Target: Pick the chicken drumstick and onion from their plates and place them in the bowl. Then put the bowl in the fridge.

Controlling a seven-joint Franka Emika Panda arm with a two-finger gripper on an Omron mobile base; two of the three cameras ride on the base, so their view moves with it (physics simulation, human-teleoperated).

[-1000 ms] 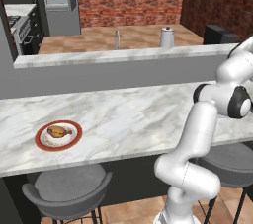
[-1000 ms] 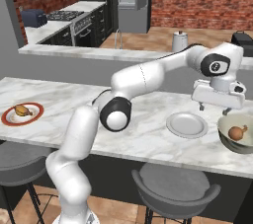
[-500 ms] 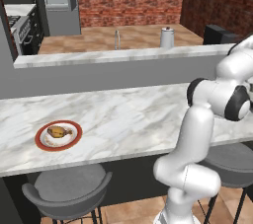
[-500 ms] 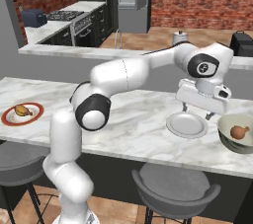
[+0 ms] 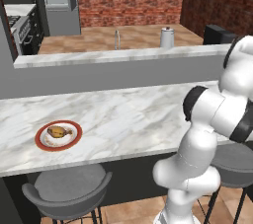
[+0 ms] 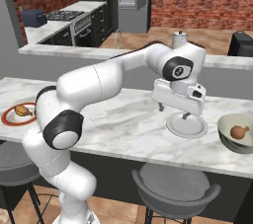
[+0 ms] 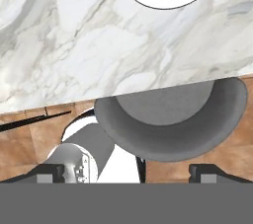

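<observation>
Drumstick [image 5: 58, 131] on red-rimmed plate [image 5: 41, 142], far left of counter [image 5: 128, 119]. Gripper [image 6: 172, 112] wide, empty, above white plate [image 6: 187, 126]; onion [image 6: 239, 131] in bowl [image 6: 228, 140]. Likely light, greasy, irregular: grasp across thick middle.

Red-rimmed white plate [image 5: 58, 135], golden-brown drumstick [image 5: 58, 131], white-veined marble counter [image 5: 128, 119]

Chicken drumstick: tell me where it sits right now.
The chicken drumstick lies on the red-rimmed plate at the left end of the marble counter in the left base view, above a grey stool, apart from the gripper.
</observation>
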